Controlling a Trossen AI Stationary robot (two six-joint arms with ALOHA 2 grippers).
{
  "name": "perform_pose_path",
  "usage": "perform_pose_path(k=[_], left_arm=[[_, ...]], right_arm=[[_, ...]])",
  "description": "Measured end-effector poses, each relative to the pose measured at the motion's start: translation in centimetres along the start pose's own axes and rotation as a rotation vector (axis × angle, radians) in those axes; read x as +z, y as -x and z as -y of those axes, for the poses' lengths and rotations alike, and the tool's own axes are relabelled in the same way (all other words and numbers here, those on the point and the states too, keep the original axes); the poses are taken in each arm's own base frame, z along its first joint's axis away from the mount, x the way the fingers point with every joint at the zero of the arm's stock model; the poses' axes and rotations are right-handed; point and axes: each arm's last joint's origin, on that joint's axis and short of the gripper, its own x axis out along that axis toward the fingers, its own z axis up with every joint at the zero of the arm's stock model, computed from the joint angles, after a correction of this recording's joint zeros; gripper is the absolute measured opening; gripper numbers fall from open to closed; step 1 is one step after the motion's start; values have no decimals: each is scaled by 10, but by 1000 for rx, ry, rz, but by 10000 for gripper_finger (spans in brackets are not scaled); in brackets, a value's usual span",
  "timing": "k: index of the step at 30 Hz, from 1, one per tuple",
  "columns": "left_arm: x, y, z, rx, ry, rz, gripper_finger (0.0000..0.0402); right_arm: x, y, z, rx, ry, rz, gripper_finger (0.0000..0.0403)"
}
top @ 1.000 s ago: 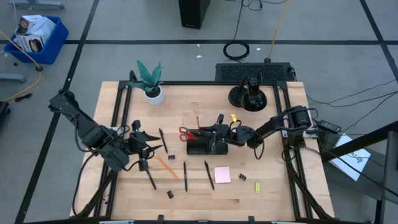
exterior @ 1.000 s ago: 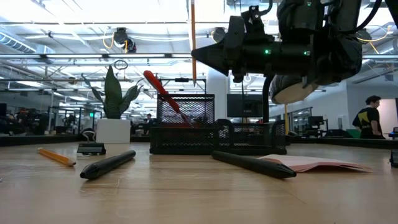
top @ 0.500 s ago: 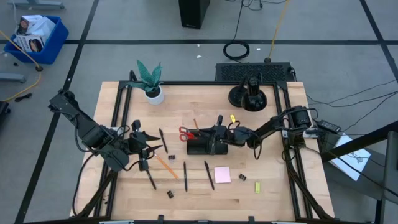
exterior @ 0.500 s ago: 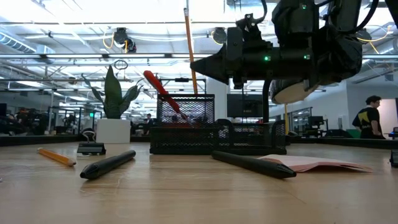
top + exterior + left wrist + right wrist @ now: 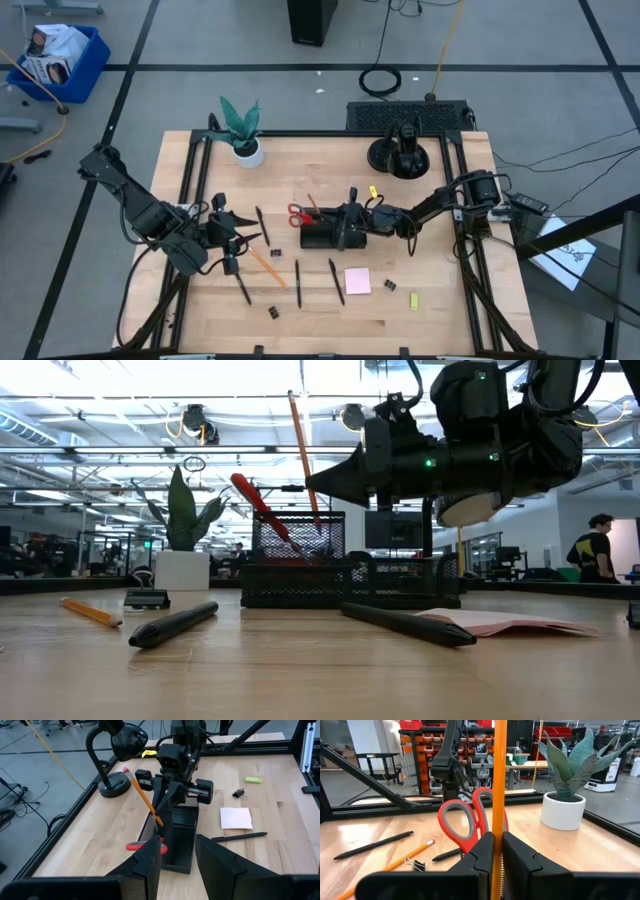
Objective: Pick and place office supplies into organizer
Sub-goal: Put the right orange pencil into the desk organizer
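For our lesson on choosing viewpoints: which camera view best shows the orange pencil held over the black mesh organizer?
The left wrist view: the whole orange pencil, eraser to tip, shows tilted in the right tool above the black mesh organizer. The low view shows its upper length, the right wrist view only a shaft, the high view a sliver.

The wooden tabletop [image 5: 320, 310] carried a black organizer [image 5: 322, 236] and a potted plant [image 5: 243, 130]. Pens [image 5: 336, 281], a pencil [image 5: 268, 267] and a pink pad [image 5: 357, 281] lay loose.

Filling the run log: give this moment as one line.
right gripper: shut on orange pencil, over organizer | scissors: in organizer | left gripper: open, waiting
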Motion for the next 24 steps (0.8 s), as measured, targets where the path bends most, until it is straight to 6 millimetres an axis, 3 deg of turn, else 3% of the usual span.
perform_pose_path(k=[24], left_arm=[[0,0,0,0,0,0,127]], right_arm=[[-9,1,-1,7,-37,-86,24]])
